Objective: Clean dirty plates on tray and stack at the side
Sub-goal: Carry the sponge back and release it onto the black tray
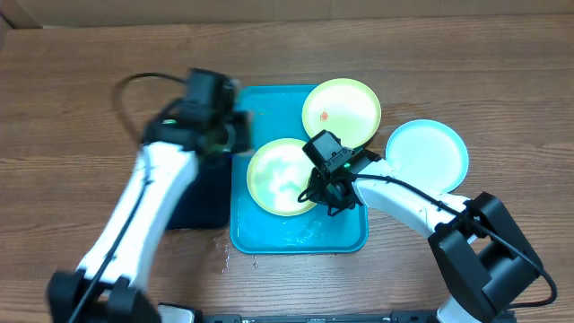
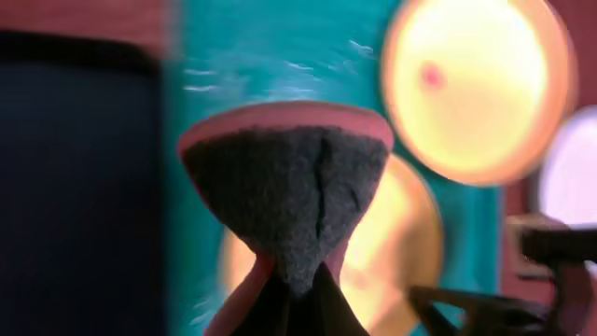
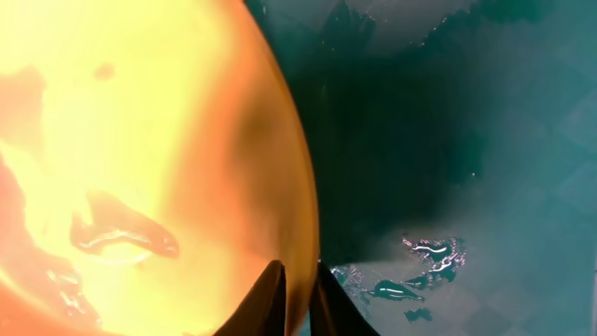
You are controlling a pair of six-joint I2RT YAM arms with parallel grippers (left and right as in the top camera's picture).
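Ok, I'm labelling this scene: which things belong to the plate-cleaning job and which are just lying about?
Part of the job: turquoise tray, far yellow-green plate with a red smear, near yellow-green plate in the right gripper, light blue plate, sponge in the left gripper.
Lying about: black tray.

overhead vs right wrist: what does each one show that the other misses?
Overhead only: the light blue plate on the table, the far yellow-green plate with its red smear, the black tray. Right wrist only: fingers pinching the rim of the nearer yellow-green plate, water beads on the turquoise tray. Both: that plate, that tray, the right end effector gripping it.
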